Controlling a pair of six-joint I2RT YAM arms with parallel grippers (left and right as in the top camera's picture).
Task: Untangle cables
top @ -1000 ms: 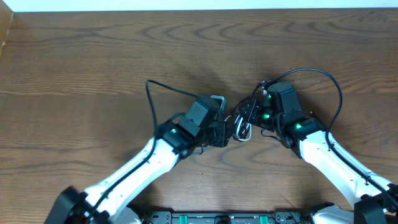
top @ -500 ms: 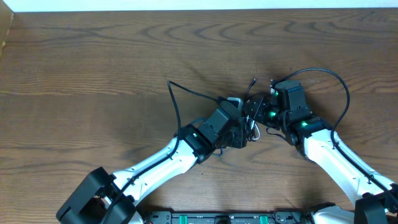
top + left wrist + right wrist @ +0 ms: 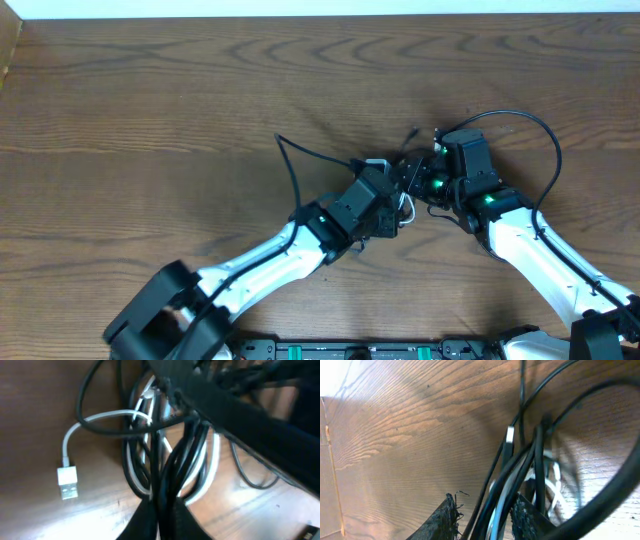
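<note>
Left arm in from 7 o'clock, right from 4 o'clock, meeting right of centre on the table (image 3: 150,100): left gripper (image 3: 160,512) pinched on black strands of the cables (image 3: 172,467), right gripper (image 3: 484,520) narrow around others, knot mostly hidden overhead beneath both wrists, white plug (image 3: 67,482) loose at 9 o'clock.

Overhead, the light is even and fairly bright; the tabletop (image 3: 150,120) grain reads sharp, and shadows are soft. My left wrist view is blurred, the cables (image 3: 172,465) are out of focus, and pale glare streaks the wood below. My right wrist view blows out white at top-left.
</note>
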